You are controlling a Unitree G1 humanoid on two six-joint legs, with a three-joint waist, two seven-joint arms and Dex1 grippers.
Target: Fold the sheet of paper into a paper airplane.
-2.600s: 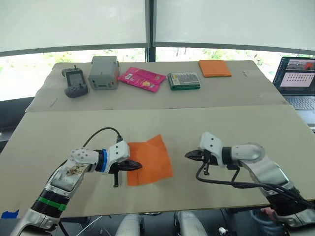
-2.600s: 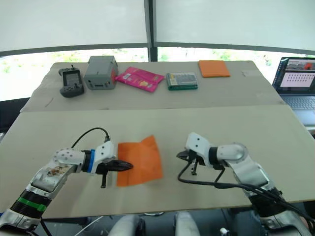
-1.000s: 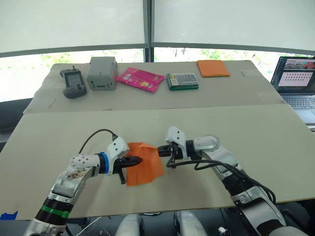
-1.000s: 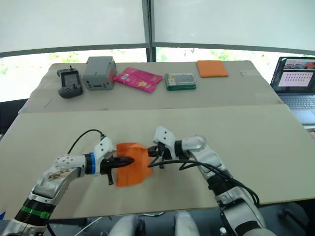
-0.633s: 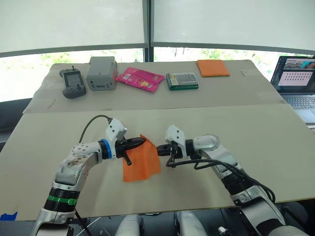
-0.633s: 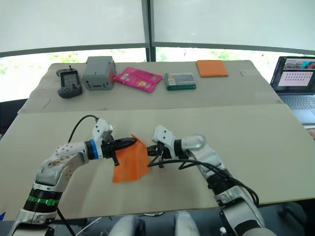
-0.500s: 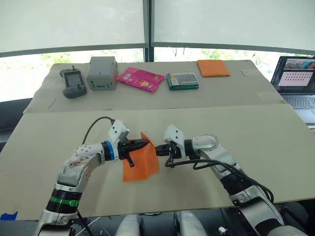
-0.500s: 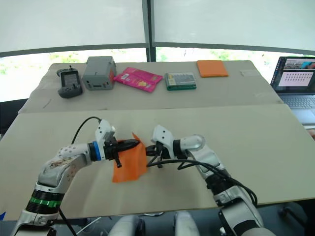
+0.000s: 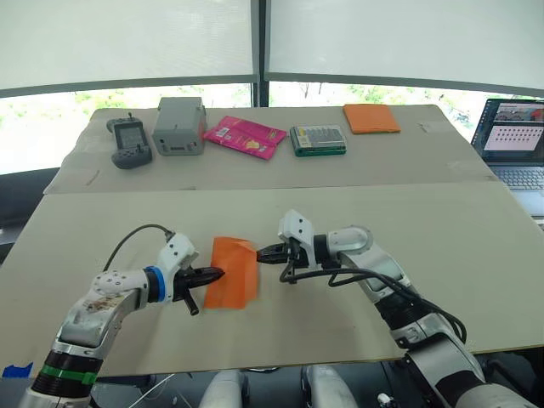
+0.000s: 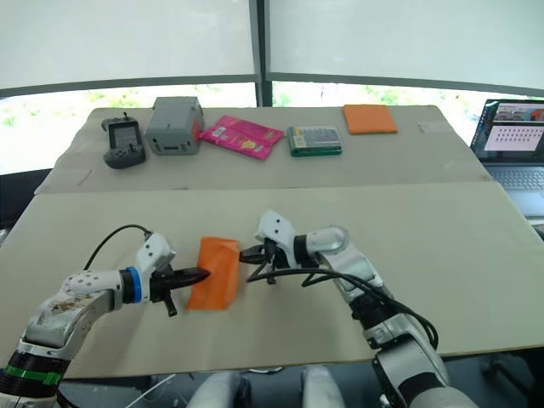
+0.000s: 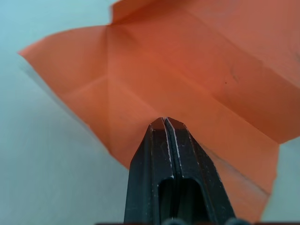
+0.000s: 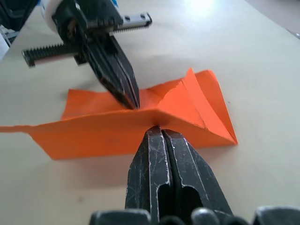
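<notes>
You are looking at a lab or office test room: a plain table [image 9: 476,229] is standing under wide shaded windows [image 9: 127,38], an open laptop [image 9: 512,136] is glowing at its edge, and a handheld controller [image 9: 130,143] and grey box [image 9: 178,125] are lying on it.

laptop [image 9: 518,144] cut off, screen perhaps unreadable

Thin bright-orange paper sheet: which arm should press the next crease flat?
Probably the right. The left end effector lies shut on top of the thin bright-orange paper sheet, while the right end effector sits shut at the raised edge.
</notes>
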